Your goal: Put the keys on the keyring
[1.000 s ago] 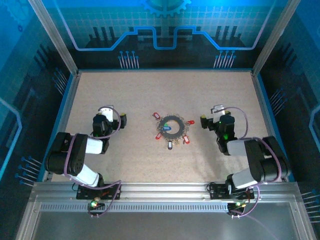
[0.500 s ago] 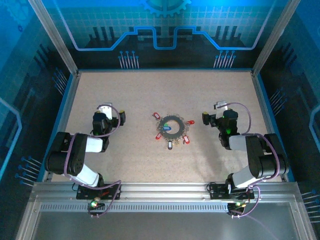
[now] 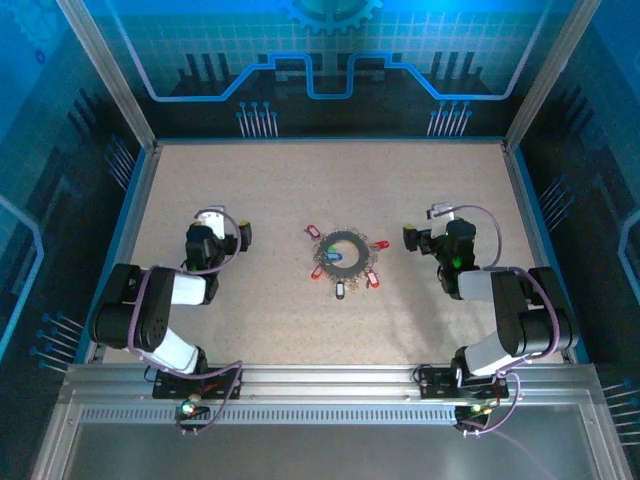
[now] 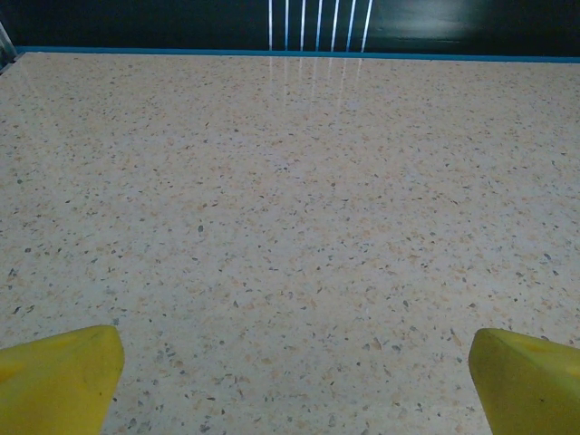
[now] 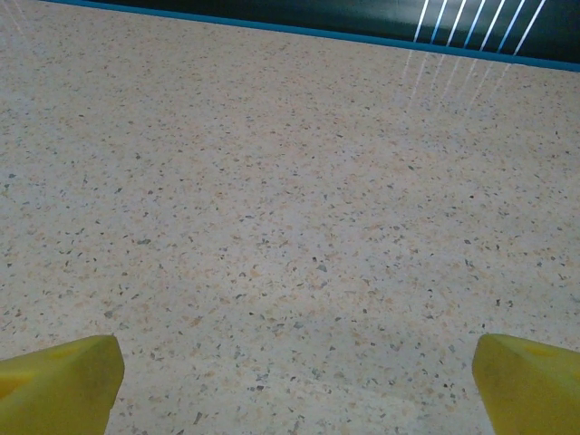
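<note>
table (image 3: 260, 190): beige, fine dark-and-tan speckle. keyring (image 3: 348, 236): dark grey. keys (image 3: 311, 232): tags mostly red; one inside ring possibly blue-green, too small to be sure. left fingertips (image 4: 54, 376), right fingertips (image 5: 526, 381): yellow. back wall (image 3: 330, 50): blue grid.

Speckled beige table (image 3: 250, 190), keyring (image 3: 343, 247) and keys (image 3: 372, 279) at centre

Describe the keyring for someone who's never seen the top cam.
Start at the speckled beige table, at its centre. The keyring lies flat there: a dark grey ring with a bumpy rim, far wider than the small colour-tagged keys scattered around and inside it.
</note>
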`<state>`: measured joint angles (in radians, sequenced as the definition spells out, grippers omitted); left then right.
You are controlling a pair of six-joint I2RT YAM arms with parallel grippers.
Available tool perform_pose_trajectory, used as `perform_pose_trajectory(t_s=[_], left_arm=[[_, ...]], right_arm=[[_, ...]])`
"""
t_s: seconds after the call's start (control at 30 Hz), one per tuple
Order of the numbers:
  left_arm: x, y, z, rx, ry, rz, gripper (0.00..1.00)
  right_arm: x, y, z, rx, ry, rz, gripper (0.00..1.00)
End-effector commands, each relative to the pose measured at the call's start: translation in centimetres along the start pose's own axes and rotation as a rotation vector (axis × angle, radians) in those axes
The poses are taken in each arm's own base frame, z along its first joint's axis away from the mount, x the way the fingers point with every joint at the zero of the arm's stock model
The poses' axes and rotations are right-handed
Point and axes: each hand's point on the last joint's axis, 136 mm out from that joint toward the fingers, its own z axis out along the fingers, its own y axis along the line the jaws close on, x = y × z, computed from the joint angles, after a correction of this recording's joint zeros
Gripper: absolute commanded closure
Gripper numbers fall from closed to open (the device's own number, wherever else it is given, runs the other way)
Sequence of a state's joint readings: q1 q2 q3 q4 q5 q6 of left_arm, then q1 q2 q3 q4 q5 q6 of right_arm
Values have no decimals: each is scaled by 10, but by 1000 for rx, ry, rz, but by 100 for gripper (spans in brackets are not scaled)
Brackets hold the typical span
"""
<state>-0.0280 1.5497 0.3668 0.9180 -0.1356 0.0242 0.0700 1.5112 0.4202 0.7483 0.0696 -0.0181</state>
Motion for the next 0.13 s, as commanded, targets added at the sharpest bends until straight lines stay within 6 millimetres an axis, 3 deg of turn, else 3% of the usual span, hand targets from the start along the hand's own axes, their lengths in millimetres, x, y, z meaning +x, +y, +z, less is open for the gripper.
perform_pose_trajectory(t_s=[0.0,0.1], left_arm=[[-8,-1,2,1,-21,-9,1],[-7,-1,2,1,-19,-9,1]], right_arm=[[-10,-3,1,1,-22,11,0],[-9,-3,1,0,-21,11,0]])
